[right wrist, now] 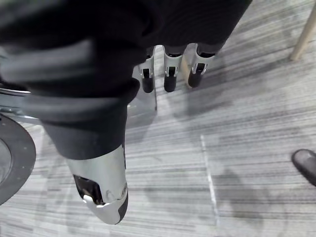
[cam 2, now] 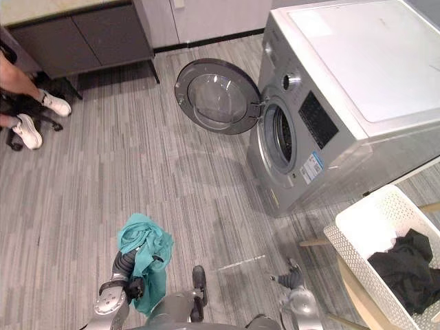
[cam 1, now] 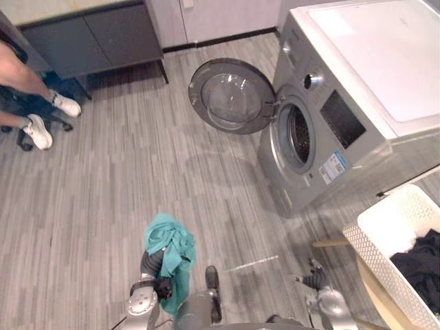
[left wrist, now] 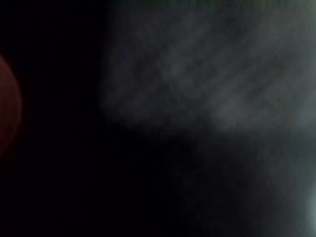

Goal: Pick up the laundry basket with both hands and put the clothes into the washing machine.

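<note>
Left hand carries one teal garment draped over it; whether the fingers are clenched cannot be told, as the cloth covers them. The drum opening of the one washing machine lies ahead and rightward, well apart, with its door swung open. Right hand is nearer the machine, fingers relaxed, holding nothing. One laundry basket, with one dark heap of clothes inside, stands far right.
</note>
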Motion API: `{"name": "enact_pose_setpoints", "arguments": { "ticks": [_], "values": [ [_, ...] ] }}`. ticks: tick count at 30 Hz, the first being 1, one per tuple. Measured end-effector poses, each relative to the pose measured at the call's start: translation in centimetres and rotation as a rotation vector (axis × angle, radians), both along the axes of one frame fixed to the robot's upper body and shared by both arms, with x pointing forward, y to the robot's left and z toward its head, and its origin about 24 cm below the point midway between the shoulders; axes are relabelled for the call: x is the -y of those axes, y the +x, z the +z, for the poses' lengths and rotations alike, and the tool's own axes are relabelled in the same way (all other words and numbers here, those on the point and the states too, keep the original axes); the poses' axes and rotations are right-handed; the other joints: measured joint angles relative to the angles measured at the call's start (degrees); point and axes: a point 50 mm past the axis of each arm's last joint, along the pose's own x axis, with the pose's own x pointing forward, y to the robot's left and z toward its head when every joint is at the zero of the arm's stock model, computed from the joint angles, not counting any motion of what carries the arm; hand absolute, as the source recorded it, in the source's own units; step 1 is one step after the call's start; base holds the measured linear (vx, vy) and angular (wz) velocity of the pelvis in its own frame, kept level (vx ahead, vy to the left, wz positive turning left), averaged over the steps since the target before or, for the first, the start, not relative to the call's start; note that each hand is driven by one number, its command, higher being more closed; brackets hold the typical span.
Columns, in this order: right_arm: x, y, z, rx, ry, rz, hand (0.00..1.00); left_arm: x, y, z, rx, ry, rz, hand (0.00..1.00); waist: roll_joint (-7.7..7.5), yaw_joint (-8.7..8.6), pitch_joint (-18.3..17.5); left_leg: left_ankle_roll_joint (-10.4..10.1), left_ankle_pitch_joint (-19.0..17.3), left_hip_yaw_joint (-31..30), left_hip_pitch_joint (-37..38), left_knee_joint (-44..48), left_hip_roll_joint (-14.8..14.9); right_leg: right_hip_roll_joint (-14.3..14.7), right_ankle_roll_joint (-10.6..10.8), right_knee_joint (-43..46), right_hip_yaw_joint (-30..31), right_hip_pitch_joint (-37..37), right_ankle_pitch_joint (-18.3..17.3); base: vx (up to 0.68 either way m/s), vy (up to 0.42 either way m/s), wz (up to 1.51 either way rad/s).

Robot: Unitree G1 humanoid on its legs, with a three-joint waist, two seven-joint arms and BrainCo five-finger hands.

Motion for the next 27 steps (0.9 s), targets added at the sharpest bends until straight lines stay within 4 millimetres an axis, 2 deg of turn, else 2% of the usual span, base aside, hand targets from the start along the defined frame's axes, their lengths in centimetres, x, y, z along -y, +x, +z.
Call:
{"name": "enact_pose_setpoints", "arguments": {
  "ticks": [1, 2, 3, 4, 5, 6, 7, 9, 10, 11, 12, 13, 14, 15, 16, 17, 18, 19, 20, 21, 22, 24, 26, 27],
  "values": [
    [0.1, -0.3, -0.1, -0.010, -0.001, -0.007, 0.00, -0.1, -0.1, 0.0, -0.003, 0.000, -0.004, 1.00, -0.11, -0.14, 0.07, 0.28, -1.35, -0.38, 0.53, 1.11, -0.52, -1.83, -1.02, 4.79, 1.47, -1.16, 0.61, 0.27, 0.204, 0.35],
    [0.4, -1.1, -0.3, -0.033, -0.007, -0.016, 0.00, -0.2, -0.2, -0.1, -0.009, 0.002, -0.007, 1.00, -0.08, -0.17, 0.34, 1.32, -3.68, -1.83, 2.02, 2.61, -1.48, -4.40, -6.66, 14.60, 6.19, -4.14, 4.10, 0.32, 0.203, 0.55],
    [0.4, -2.0, -0.7, -0.056, -0.003, -0.024, 0.00, -0.3, 0.1, 0.2, 0.002, 0.014, -0.016, 1.00, 0.46, -0.85, 0.85, 1.93, -5.35, -3.85, 3.61, 3.27, -1.71, -3.58, -8.62, 22.57, 13.49, -8.26, 4.06, 0.34, 0.190, 0.68],
    [0.2, -2.3, -0.8, -0.065, 0.003, -0.026, 0.00, -0.3, 0.2, 0.3, 0.009, 0.019, -0.018, 1.00, 0.57, -1.54, 1.04, 2.17, -6.01, -5.22, 4.34, 3.44, -1.68, -1.51, -7.37, 25.33, 16.96, -10.21, 1.70, 0.36, 0.137, 0.91],
    [-0.3, -2.2, -0.8, -0.060, 0.014, -0.020, 0.00, -0.6, 0.6, 0.5, 0.016, 0.031, -0.016, 1.00, 0.92, -2.81, 1.81, 2.51, -6.86, -7.28, 6.60, 2.84, -1.64, 2.62, -6.28, 28.00, 21.35, -13.46, -1.89, 0.38, 0.078, 0.85],
    [-0.7, -2.1, -0.8, -0.056, 0.016, -0.004, 0.00, -0.9, 0.7, 0.7, 0.020, 0.045, -0.014, 1.00, 1.09, -3.56, 2.47, 2.46, -7.54, -8.27, 9.34, 1.68, -1.70, 5.85, -5.42, 27.31, 23.13, -16.54, -3.88, 0.47, 0.076, 0.75],
    [-0.7, -2.0, -0.7, -0.050, 0.013, 0.002, 0.00, -1.0, 0.8, 0.8, 0.024, 0.051, -0.017, 1.00, 0.95, -3.88, 2.53, 2.20, -7.77, -8.48, 10.77, 0.95, -1.77, 6.76, -4.75, 25.61, 22.88, -18.36, -4.38, 0.50, 0.055, 0.42],
    [-0.7, -1.4, -0.3, -0.019, 0.010, 0.002, 0.00, -0.8, 1.3, 0.9, 0.035, 0.050, -0.021, 1.00, 0.84, -4.37, 2.65, 1.32, -8.32, -8.84, 14.09, -1.14, -2.06, 7.98, -4.60, 18.18, 19.42, -22.95, -4.32, 0.40, 0.011, 0.21],
    [-0.7, -0.9, -0.1, -0.002, 0.010, 0.002, 0.00, -0.8, 1.9, 1.2, 0.052, 0.051, -0.024, 1.00, 1.05, -4.71, 2.76, 0.63, -8.49, -9.21, 16.45, -3.13, -2.02, 9.09, -5.05, 9.63, 14.65, -25.23, -2.59, 0.51, -0.024, 0.20],
    [-0.7, -0.7, 0.0, 0.004, 0.011, 0.004, 0.00, -0.7, 2.3, 1.4, 0.063, 0.051, -0.029, 1.00, 1.03, -4.72, 2.79, -0.55, -9.09, -9.17, 18.13, -4.06, -1.82, 11.09, -7.19, 1.98, 12.16, -26.18, 1.37, 0.62, -0.034, 0.23],
    [-0.7, -0.7, 0.0, 0.003, 0.010, 0.004, 0.00, -0.7, 2.4, 1.4, 0.068, 0.052, -0.031, 1.00, 0.98, -4.77, 2.78, -1.65, -9.79, -9.19, 18.95, -3.98, -1.86, 12.19, -8.77, -1.11, 11.67, -26.43, 3.85, 0.59, -0.058, 0.37],
    [-0.7, -0.9, -0.1, -0.001, 0.011, 0.002, 0.00, -0.7, 2.4, 1.4, 0.067, 0.053, -0.035, 1.00, -0.69, -4.93, 1.92, -4.11, -11.32, -9.27, 20.91, -2.50, -2.63, 13.18, -13.82, -4.20, 11.28, -25.78, 10.73, 0.63, -0.089, 0.49],
    [-0.1, -1.0, 0.0, -0.008, -0.004, 0.001, 0.00, 0.2, 2.5, 1.0, 0.053, 0.031, -0.050, 1.00, 1.50, -5.75, 2.09, -5.89, -12.11, -9.06, 20.56, 2.51, -1.25, 14.04, -16.17, -2.43, 10.55, -24.55, 10.88, 0.76, -0.148, 0.35],
    [-0.3, -0.2, 0.6, 0.033, 0.001, 0.006, 0.00, 0.8, 2.7, 1.0, 0.058, 0.030, -0.070, 1.00, 2.36, -5.86, 2.50, -8.28, -10.67, -7.10, 16.18, 15.34, 1.50, 15.71, -16.19, -4.40, 9.97, -21.37, 8.31, 0.63, -0.132, 0.02],
    [-0.4, 0.1, 0.9, 0.052, 0.002, 0.013, 0.00, 0.9, 2.6, 1.0, 0.057, 0.024, -0.066, 1.00, 2.97, -5.82, 2.73, -9.18, -9.14, -6.19, 14.13, 21.67, 3.08, 16.99, -16.56, -5.67, 10.38, -19.69, 8.22, 0.60, -0.114, -0.44],
    [-0.7, 0.7, 1.4, 0.088, 0.006, 0.025, 0.00, 1.0, 2.4, 0.8, 0.051, 0.013, -0.053, 1.00, 3.66, -5.44, 3.14, -8.96, -5.47, -5.57, 9.96, 33.35, 6.71, 19.92, -17.05, -8.37, 11.93, -16.06, 7.99, 0.59, -0.078, -0.90],
    [-1.0, 1.1, 2.0, 0.127, 0.017, 0.027, 0.00, 1.2, 2.2, 0.7, 0.043, 0.005, -0.051, 1.00, 3.64, -4.23, 3.16, -9.00, -5.69, -4.57, 6.98, 43.29, 9.87, 22.68, -17.26, -10.62, 14.46, -12.37, 7.87, 0.58, -0.062, -1.07],
    [-1.1, 1.4, 2.3, 0.152, 0.022, 0.023, 0.00, 1.5, 2.3, 0.7, 0.047, -0.001, -0.059, 1.00, 3.28, -3.70, 3.32, -8.34, -6.08, -4.29, 5.32, 47.13, 11.09, 23.55, -17.59, -11.62, 15.95, -10.18, 7.65, 0.54, -0.042, -1.23],
    [-1.4, 1.8, 2.6, 0.178, 0.027, 0.018, 0.00, 2.2, 2.8, 0.9, 0.061, -0.014, -0.082, 1.00, 2.10, -2.92, 3.64, -6.81, -7.01, -3.28, 3.31, 49.22, 11.97, 23.70, -17.74, -12.24, 18.71, -7.78, 7.53, 0.49, -0.001, -1.05],
    [-1.4, 2.0, 2.7, 0.188, 0.023, 0.014, 0.00, 2.8, 3.3, 1.1, 0.078, -0.026, -0.102, 1.00, 1.16, -2.84, 4.00, -5.36, -7.90, -3.09, 0.65, 48.15, 12.31, 23.50, -17.74, -13.81, 21.06, -5.38, 7.53, 0.46, 0.018, -1.00],
    [-1.4, 2.0, 2.7, 0.186, 0.023, 0.012, 0.00, 3.1, 3.5, 1.2, 0.085, -0.035, -0.115, 1.00, 0.95, -2.84, 4.00, -4.49, -8.43, -3.48, -0.63, 46.52, 12.39, 23.41, -17.72, -14.76, 22.42, -4.28, 7.54, 0.42, 0.070, -1.00],
    [-1.6, 2.0, 2.5, 0.174, 0.031, 0.005, 0.00, 3.4, 3.7, 1.3, 0.091, -0.040, -0.119, 1.00, 0.77, -2.79, 4.30, -3.42, -9.15, -5.89, -3.53, 36.21, 11.39, 23.37, -17.69, -15.90, 28.19, -2.22, 7.56, 0.39, 0.183, -1.24],
    [-1.7, 1.9, 2.3, 0.162, 0.028, -0.008, 0.00, 3.3, 3.9, 1.3, 0.092, -0.036, -0.119, 1.00, 0.67, -2.50, 4.66, -3.86, -9.09, -12.16, -3.43, 24.20, 8.10, 23.14, -17.28, -15.43, 33.78, -1.64, 7.43, 0.32, 0.290, -1.61],
    [-1.6, 1.7, 2.0, 0.147, 0.028, -0.016, 0.00, 3.3, 3.8, 1.1, 0.083, -0.037, -0.118, 1.00, 0.87, -2.33, 4.57, -6.33, -6.95, -17.24, -1.36, 14.22, 5.85, 22.98, -13.96, -14.65, 37.55, -1.65, 6.54, 0.26, 0.309, -1.78]
  ]
}}
